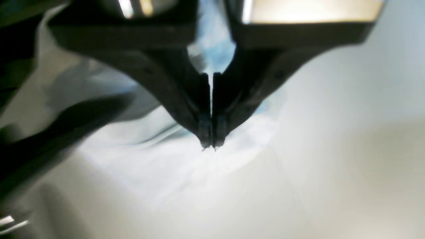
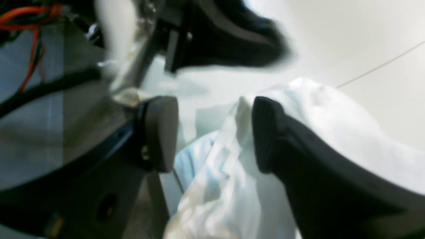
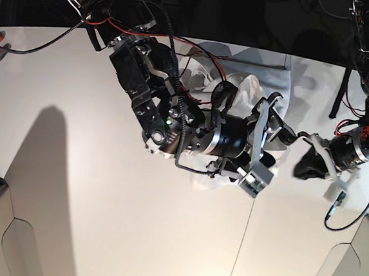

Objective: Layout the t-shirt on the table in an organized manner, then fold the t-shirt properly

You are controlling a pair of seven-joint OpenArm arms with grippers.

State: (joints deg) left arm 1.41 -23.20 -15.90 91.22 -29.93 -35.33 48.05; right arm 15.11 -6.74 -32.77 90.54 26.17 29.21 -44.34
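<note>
Black fingers of the left gripper (image 1: 211,144) fill the left wrist view, pressed together down to the tips with only a hairline slit between them. The tips are up in the air, clear of the white cloth of the shirt (image 1: 159,166), with no fold pinched between them. Seen from the right wrist, the right gripper (image 2: 212,132) stands wide open, its two pads apart on either side of a raised fold of shirt (image 2: 215,172), holding nothing. From the base view the shirt (image 3: 240,91) lies bunched and crumpled near the far edge of the table (image 3: 101,202), mostly hidden behind the right arm (image 3: 192,129). A thin dark seam (image 3: 246,230) crosses the table nearer than the shirt.
</note>
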